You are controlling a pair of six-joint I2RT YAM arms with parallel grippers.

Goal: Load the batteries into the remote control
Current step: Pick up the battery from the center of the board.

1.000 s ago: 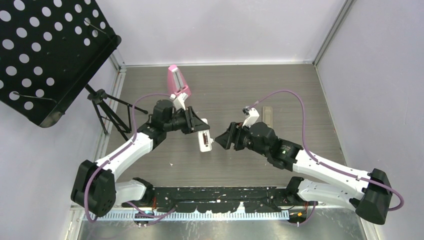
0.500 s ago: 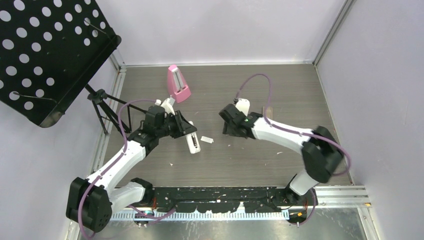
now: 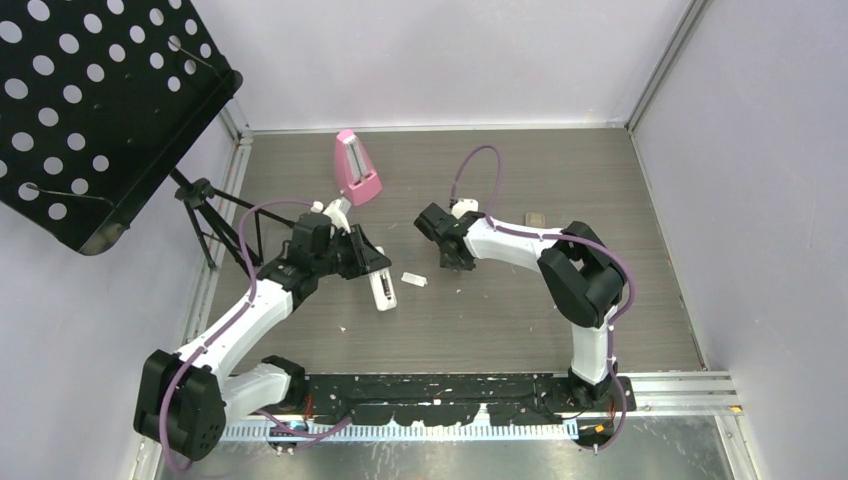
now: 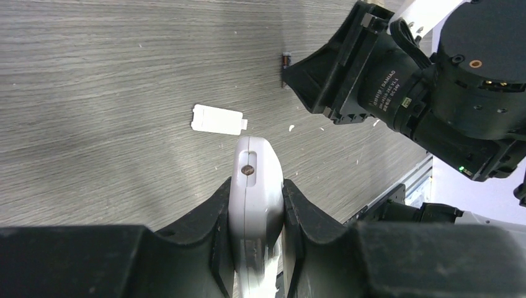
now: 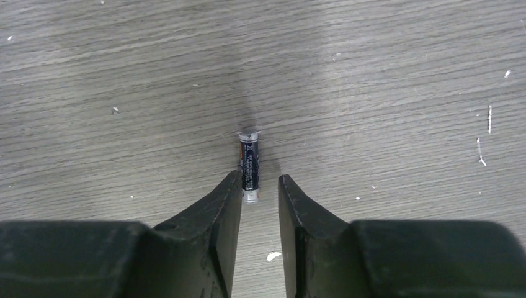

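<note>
- Bare table [image 3: 520, 320] is showing along your near right side, giving a gripper room to pass.
- The battery [image 5: 249, 166] is lying flat with open wood on both sides; the right gripper [image 5: 259, 186] is straddling its near end.
- The left gripper [image 4: 256, 189], clamping the remote [image 4: 254, 158], is crowding the middle from the left.
- The battery cover [image 3: 414, 279] is lying loose between the two grippers.
- The pink metronome [image 3: 355, 165] is standing just behind the left wrist.
- The music stand [image 3: 100, 100] is overhanging the back left corner, its tripod [image 3: 205, 215] standing beside the left arm.
- A small block [image 3: 533, 217] is lying just behind the right forearm.
</note>
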